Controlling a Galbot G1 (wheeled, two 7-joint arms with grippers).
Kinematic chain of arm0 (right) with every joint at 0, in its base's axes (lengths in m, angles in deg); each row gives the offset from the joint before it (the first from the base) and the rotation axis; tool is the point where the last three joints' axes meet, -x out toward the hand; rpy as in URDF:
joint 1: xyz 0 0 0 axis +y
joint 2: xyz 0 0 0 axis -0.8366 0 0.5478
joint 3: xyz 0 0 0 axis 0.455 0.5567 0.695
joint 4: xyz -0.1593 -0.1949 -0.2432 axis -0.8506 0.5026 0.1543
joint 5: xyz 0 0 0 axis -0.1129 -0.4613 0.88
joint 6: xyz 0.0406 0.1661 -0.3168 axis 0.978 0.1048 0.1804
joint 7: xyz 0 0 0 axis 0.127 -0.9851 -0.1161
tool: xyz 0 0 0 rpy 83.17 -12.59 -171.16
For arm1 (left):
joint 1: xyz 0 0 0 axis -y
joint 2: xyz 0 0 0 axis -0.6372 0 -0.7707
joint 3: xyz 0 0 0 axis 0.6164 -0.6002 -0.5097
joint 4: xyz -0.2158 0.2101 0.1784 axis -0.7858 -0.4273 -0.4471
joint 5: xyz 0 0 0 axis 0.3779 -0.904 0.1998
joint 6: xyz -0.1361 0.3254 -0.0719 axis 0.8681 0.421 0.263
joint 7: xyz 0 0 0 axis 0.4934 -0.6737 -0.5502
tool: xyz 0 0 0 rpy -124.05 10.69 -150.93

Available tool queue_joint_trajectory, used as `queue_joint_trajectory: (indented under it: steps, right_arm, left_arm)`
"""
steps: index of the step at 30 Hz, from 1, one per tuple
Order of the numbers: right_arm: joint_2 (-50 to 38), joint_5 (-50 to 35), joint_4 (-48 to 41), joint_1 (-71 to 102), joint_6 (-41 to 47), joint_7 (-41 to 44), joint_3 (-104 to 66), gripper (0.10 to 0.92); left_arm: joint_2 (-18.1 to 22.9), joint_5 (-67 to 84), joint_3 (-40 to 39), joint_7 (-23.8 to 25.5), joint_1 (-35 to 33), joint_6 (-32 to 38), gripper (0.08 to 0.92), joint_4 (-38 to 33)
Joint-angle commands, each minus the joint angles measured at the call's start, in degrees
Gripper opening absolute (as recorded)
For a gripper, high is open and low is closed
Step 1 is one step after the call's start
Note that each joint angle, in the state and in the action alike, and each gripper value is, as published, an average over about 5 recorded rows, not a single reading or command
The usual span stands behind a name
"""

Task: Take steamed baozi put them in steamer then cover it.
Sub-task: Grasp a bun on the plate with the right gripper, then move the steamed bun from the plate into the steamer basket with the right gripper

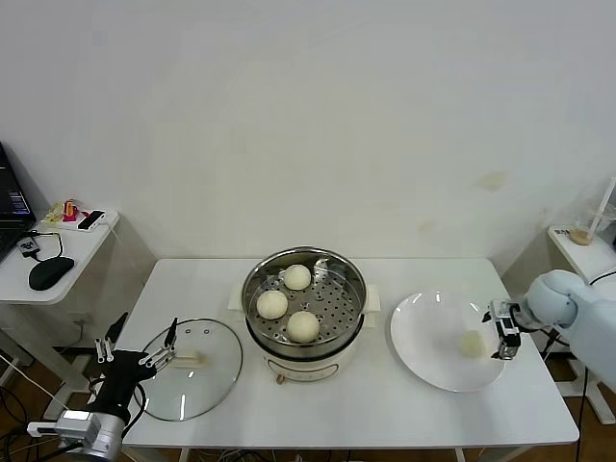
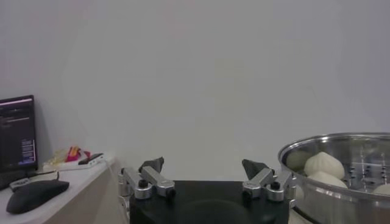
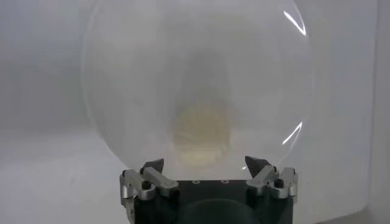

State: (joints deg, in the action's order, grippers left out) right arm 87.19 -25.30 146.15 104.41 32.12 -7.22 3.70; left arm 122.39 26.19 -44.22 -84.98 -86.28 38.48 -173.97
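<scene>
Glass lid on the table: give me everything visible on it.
The cover is a round clear glass lid with a metal rim and a cream-white bar handle at its centre. It lies flat on the white table, handle up, off the steamer and to its left. The open left gripper is at its left edge; whether they touch cannot be told.

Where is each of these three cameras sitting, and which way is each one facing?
Head view: up on the robot's head, facing forward and down at the table; shows both arms, the left gripper open by the cover, the right gripper open by the plate.
Left wrist view: on the left arm, facing across its fingers toward the steamer.
Right wrist view: on the right arm, facing the last baozi on the plate.
Shared: head and left wrist views both show the steamer with baozi inside.
</scene>
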Motion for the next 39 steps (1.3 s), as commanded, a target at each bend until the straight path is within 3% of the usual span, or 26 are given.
queue_joint_trajectory:
  steps: [1,13,21,26,39]
  right_arm:
    - [3.09,0.85,-2.57,0.34,0.13,-0.09,0.35,0.821]
    - [4.17,1.50,-3.48,-0.17,0.72,0.48,0.82,0.781]
    - [3.77,1.55,-3.18,-0.53,0.61,1.73,0.72,0.651]
    - [2.75,0.63,-2.34,-2.64,0.43,2.80,1.49,0.623]
    - [-1.80,-12.90,8.65,-29.71,4.61,3.46,20.52,0.619]
  left_arm:
    - [0.00,-0.02,0.08,0.07,0.00,-0.07,0.823,-0.06]
    - [0.26,-0.12,0.05,0.04,-0.01,-0.12,0.823,-0.32]
    - [0.24,-0.10,0.15,0.04,-0.17,-0.17,0.823,-0.46]
    - [0.19,-0.06,0.22,0.02,-0.18,-0.16,0.823,-0.56]
    - [-0.24,0.17,0.09,0.00,0.28,-0.20,0.823,-0.71]
